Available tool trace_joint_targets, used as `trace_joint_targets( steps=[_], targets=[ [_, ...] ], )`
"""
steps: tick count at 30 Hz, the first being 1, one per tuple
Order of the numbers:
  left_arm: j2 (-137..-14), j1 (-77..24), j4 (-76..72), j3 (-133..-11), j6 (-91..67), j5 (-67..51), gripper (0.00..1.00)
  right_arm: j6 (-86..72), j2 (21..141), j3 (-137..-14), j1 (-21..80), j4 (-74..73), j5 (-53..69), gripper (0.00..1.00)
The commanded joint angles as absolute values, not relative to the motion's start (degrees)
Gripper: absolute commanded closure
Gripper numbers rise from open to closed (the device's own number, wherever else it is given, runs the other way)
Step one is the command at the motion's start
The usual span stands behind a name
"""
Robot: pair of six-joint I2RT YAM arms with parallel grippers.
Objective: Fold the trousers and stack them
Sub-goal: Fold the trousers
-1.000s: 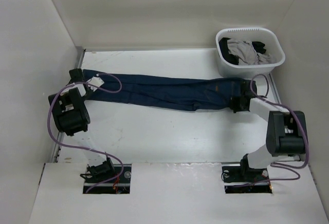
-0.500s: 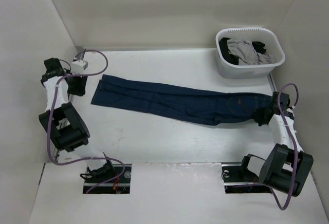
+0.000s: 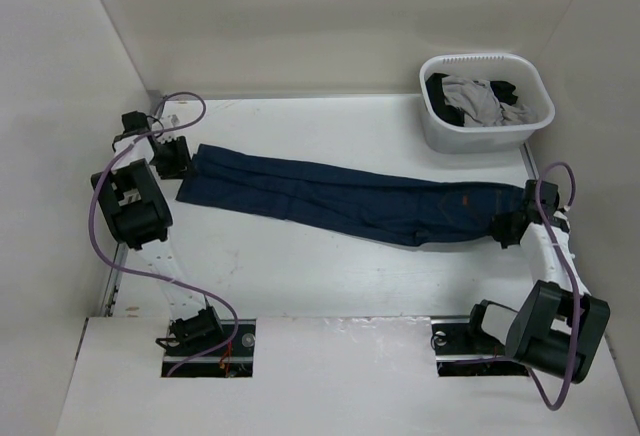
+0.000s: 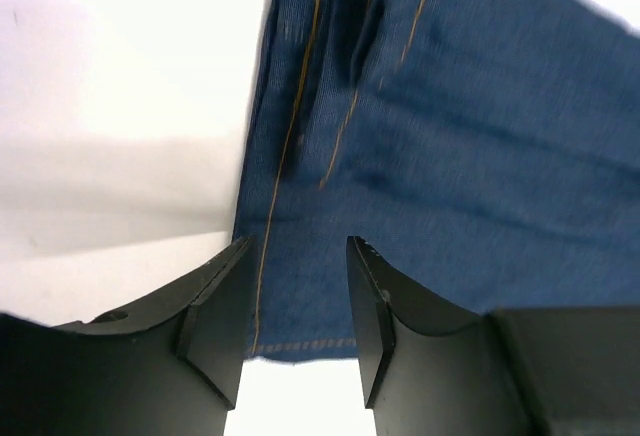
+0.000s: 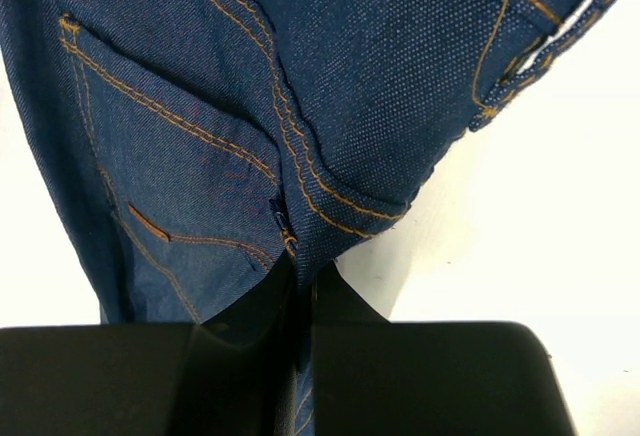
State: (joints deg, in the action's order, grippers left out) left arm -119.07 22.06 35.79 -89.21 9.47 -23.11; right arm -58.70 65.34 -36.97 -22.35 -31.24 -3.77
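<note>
While trousers [image 3: 330, 194] lie flat, stretched slantwise across table [image 3: 300, 276], hems left and waist right, read top view first: left fingers [image 3: 172, 156] at hem end, right fingers [image 3: 508, 228] at waist end.

Left wrist view: parted partway, straddling hem corner, gripping nothing. Lower over both layers; close well inside stitched edge.

Right wrist view: pinched shut on denim fold beside pocket stitching. Hold firm, no slack.

Likely next: lift hems, carry toward waist, match edges, avoid dragging lower layer.
</note>
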Motion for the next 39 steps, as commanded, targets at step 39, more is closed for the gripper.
trace_joint_targets(
  steps=[39],
  targets=[
    [-116.5,19.3,47.8,-109.1,18.3,-20.7,1.0,-55.9,64.6,-40.1,-20.3,-34.0,-10.9,0.99]
  ],
)
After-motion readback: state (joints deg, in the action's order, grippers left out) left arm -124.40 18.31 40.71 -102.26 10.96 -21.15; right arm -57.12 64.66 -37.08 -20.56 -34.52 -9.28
